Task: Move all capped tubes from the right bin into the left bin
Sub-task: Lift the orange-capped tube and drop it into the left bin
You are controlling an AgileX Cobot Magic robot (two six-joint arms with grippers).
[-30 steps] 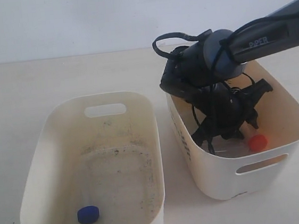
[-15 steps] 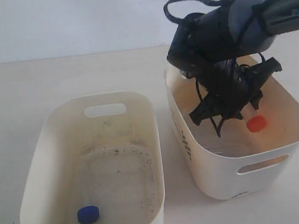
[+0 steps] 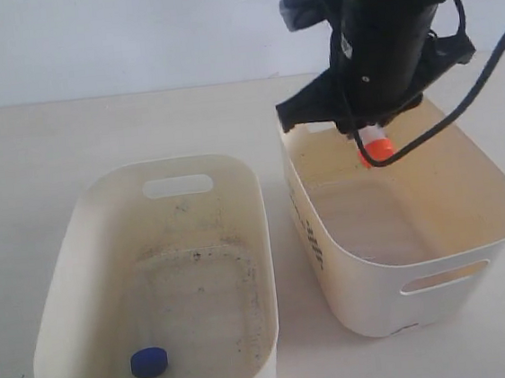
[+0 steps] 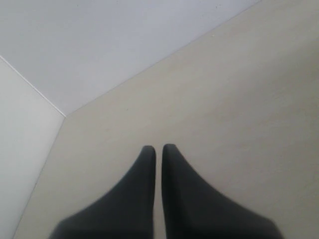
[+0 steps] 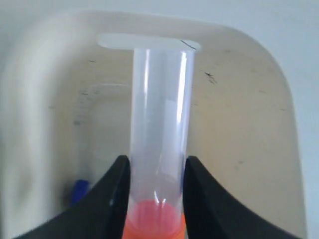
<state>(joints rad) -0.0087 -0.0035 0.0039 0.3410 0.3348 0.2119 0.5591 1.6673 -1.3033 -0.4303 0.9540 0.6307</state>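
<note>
Right gripper (image 5: 157,162) above right bin (image 3: 372,298), jaws pinching orange-capped tube (image 5: 160,99); left gripper (image 4: 158,149), jaws pressed together; blue-capped tube (image 3: 150,362) in left bin (image 3: 88,215).

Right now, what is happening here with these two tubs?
The right gripper holds an orange-capped tube in the air above the right bin. The blue-capped tube lies already in the speckled left bin. The left gripper is shut and holds nothing, over the table.
</note>
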